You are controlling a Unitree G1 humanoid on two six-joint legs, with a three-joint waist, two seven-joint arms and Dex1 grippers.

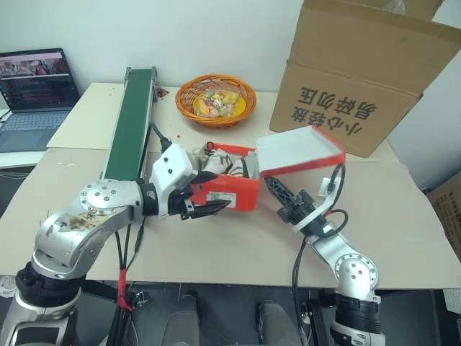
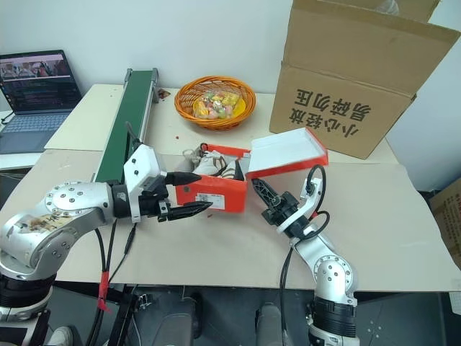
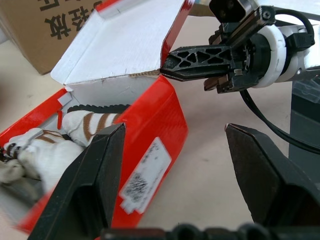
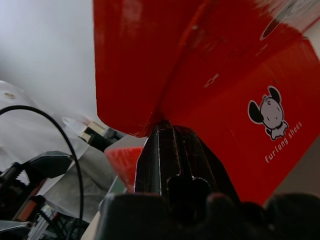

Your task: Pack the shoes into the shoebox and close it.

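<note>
Small red cardboard shoebox mid-frame on the tabletop, white inside, barcode label on its front wall. Hinged lid raised and tilted at the right, white underside facing up, cartoon figure on its red outer face. Both white fluffy shoes lying inside, brown straps showing.

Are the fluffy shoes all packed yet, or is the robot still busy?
Packed: the shoes lie inside the shoebox. In hand: the right gripper, jaws shut, is under the raised lid, while the left gripper, jaws open, is at the box's front. Left: closing the lid.
</note>
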